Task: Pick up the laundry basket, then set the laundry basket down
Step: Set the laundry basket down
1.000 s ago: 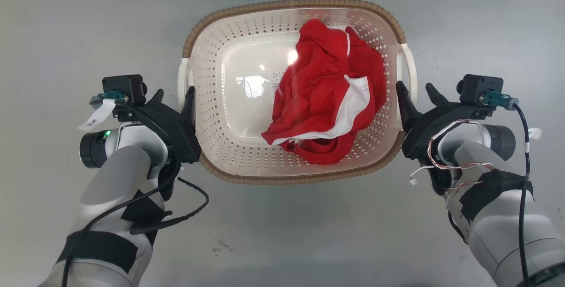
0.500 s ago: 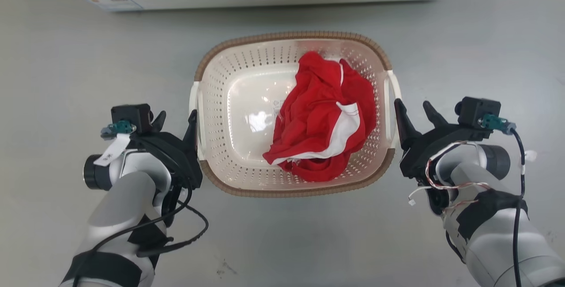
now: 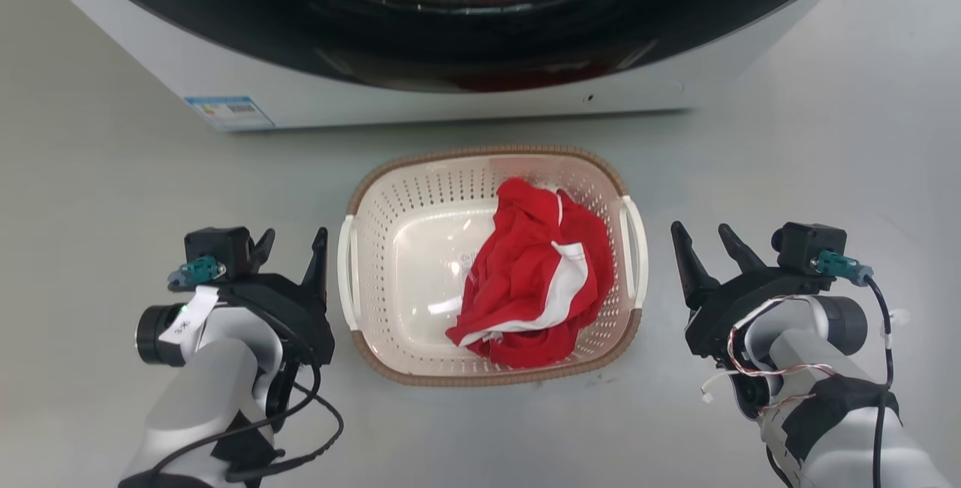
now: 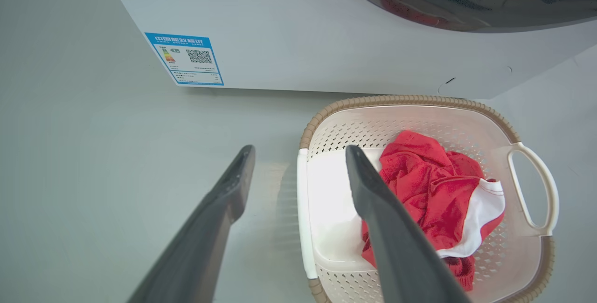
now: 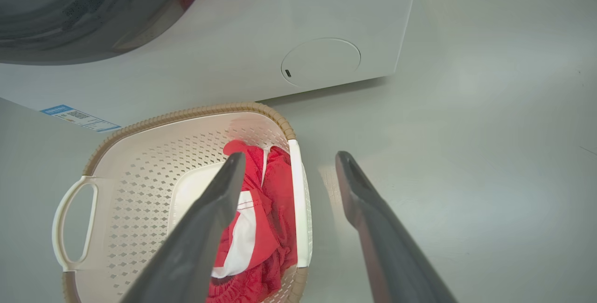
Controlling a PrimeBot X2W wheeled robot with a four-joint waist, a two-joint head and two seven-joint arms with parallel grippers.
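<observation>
Laundry basket [image 3: 488,381] before washing machine [image 3: 450,97], garment [image 3: 533,285] inside, left gripper [image 3: 294,233] at its left, right gripper [image 3: 700,227] at its right

A blue-headed sticker [image 4: 185,59] bearing Chinese characters and a QR code is being displayed on the washing machine [image 4: 326,37], at ten o'clock from the laundry basket [image 4: 410,100]; its fine print is not being resolved.

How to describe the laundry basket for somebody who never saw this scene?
Find the big white washing machine with its dark round door. On the grey floor before it sits the laundry basket: cream, perforated, brown-rimmed, holding a red garment.
</observation>
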